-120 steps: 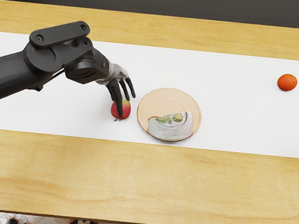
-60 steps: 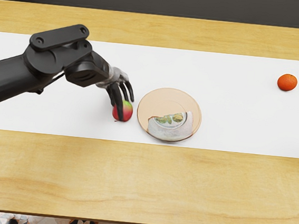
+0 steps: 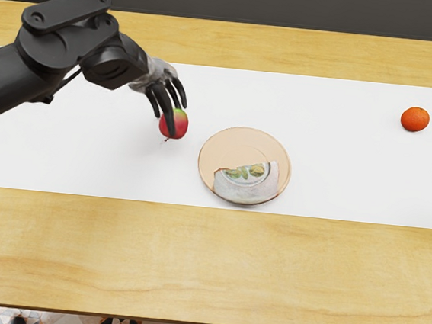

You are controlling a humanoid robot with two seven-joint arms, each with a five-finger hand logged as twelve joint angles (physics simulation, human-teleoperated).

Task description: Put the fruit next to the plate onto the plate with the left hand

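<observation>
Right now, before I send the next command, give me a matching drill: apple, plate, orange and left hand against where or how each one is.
Things:
1 apple
2 plate
3 orange
4 left hand

Places or states:
A far right on the white runner, alone
B closed around a fruit
C in the fingers, left of the plate, not on it
D mid-runner, right of the apple

Pairs: 1-C, 2-D, 3-A, 4-B

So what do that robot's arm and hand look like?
The left arm is matte black, built of chunky rounded segments, with a flat bar bearing two round holes on top. The wrist is paler grey, and the left hand has slim dark fingers. The right arm is out of view.
</observation>
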